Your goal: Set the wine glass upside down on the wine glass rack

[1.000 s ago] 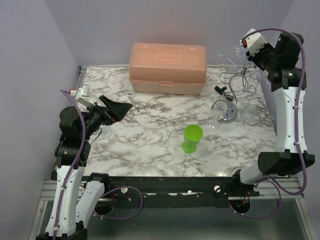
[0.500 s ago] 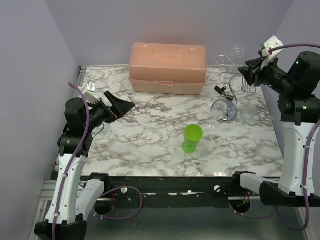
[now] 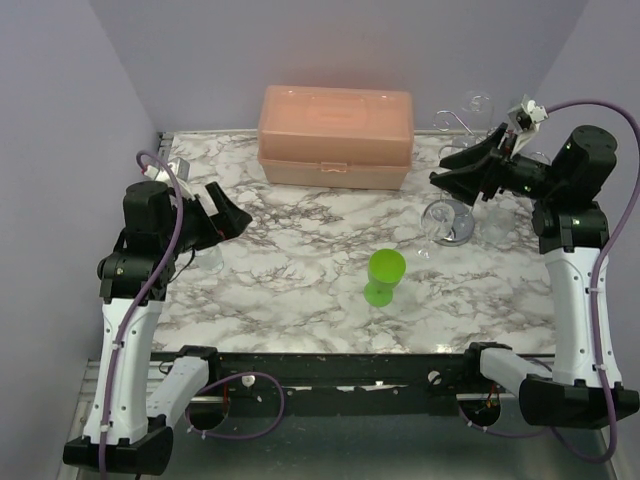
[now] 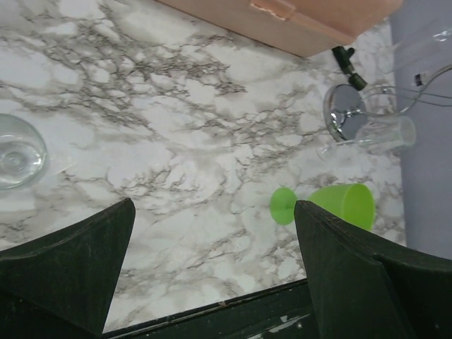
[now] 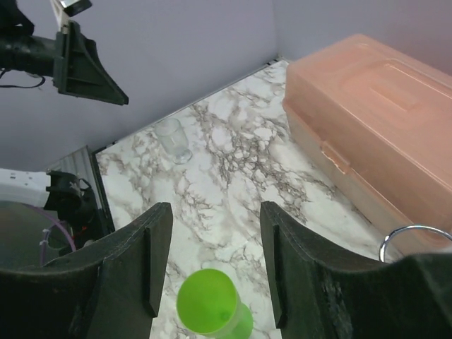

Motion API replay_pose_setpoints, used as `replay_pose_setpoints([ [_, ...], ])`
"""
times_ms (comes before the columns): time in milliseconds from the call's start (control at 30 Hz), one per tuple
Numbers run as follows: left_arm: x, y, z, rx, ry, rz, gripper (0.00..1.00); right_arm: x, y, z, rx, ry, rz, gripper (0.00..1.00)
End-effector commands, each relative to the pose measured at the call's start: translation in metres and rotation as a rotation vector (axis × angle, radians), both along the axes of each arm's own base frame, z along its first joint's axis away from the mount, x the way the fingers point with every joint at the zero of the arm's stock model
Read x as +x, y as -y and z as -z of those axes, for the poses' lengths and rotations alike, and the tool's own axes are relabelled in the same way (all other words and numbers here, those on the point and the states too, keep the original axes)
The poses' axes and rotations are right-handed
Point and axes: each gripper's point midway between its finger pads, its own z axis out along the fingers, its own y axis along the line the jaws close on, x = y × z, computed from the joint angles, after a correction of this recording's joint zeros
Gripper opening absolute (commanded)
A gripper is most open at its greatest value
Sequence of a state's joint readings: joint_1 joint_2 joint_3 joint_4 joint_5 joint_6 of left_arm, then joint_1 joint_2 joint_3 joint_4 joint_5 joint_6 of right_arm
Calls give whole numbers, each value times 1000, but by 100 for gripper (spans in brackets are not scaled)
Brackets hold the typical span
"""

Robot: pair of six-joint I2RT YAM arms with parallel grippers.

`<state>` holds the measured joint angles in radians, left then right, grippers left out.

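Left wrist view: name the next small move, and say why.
Probably shift the open left hand sideways over the clear glass, which stands off to its side. The right hand is open and empty too, so no glass is gripped yet.

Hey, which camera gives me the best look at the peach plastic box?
The top external view: the peach plastic box shows whole there, with its lid and front latch, and nothing in front of it. The right wrist view crops one end. The left wrist view catches only one edge with the latch.

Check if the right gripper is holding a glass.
No, the right gripper stands open with nothing between its fingers.
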<state>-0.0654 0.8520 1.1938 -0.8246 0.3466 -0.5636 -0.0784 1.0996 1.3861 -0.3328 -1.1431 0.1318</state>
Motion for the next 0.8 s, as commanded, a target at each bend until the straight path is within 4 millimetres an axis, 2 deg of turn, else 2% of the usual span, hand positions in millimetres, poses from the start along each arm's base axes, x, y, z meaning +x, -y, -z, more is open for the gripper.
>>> replay_pose_setpoints([
  [0, -3, -36, 27, 224, -89, -75, 99, -26, -11, -4, -21, 51, -126, 59],
  [267, 20, -49, 51, 305, -156, -106, 98, -28, -16, 29, -110, 41, -179, 63],
  [533, 41, -63, 95, 380, -312, -150, 96, -20, -9, 44, -215, 99, -147, 63],
  [633, 45, -60, 98, 370, -323, -140, 95, -14, -5, 48, -259, 103, -126, 64],
  [767, 46, -42, 95, 285, -307, -82, 92, -12, -2, 57, -297, 82, -131, 63],
])
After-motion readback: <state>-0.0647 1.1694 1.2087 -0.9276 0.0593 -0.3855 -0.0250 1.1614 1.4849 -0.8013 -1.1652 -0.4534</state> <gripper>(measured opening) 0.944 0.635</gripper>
